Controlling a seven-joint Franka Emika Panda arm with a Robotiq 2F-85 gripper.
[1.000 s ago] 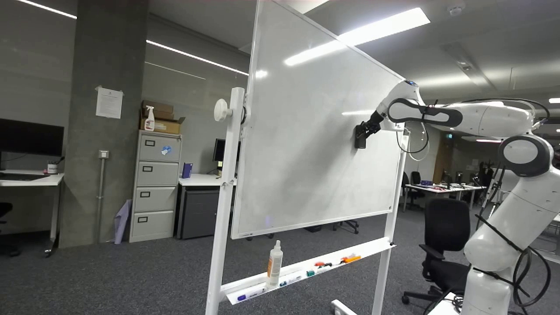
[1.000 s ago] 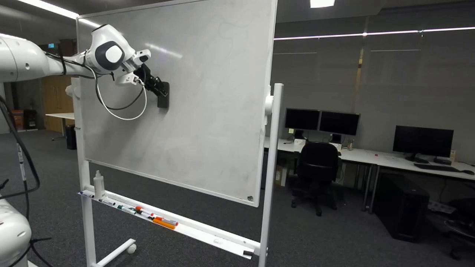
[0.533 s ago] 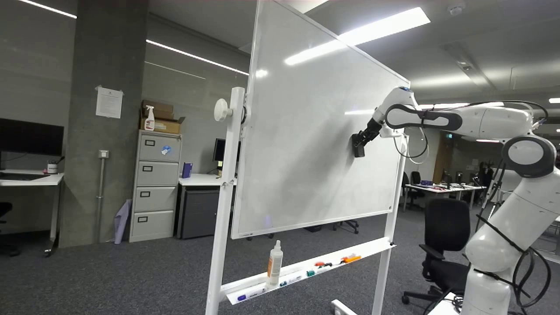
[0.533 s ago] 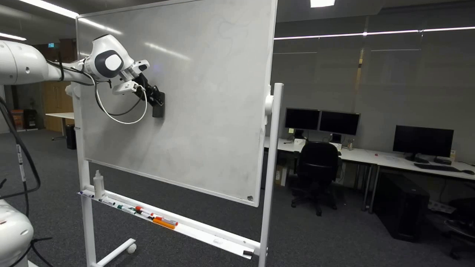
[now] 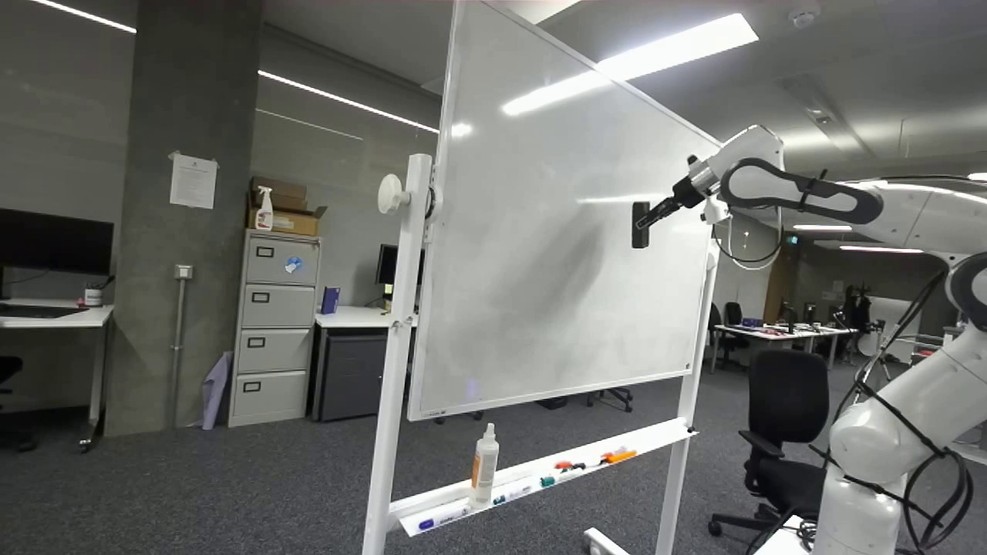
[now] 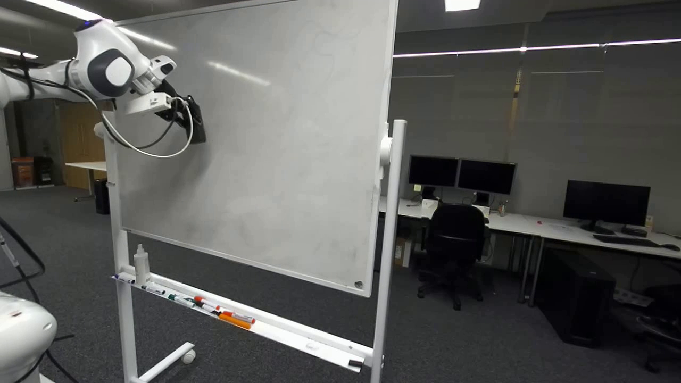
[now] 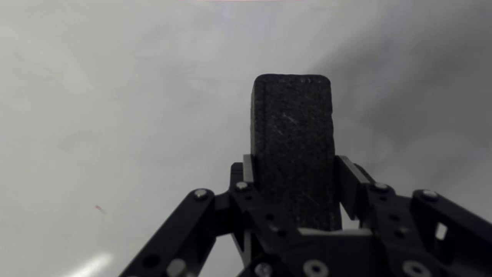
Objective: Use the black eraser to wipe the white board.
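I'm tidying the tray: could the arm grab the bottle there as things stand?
Probably not: the fingers are closed on the eraser, so they would likely have to release it before taking the bottle.

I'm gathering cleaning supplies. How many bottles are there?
2: a nozzle bottle on the tray below the white board, and a trigger spray bottle on the filing cabinet. Others may be hidden.

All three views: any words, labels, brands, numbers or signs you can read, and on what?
No text is legible in any view.
Paper notice on the pillar: lines too small to read.
White bottle on the tray: label too small.
Spray bottle: label too small.
Markers: print blurred.
Green lit sign: too small.
Black eraser: no readable lettering.
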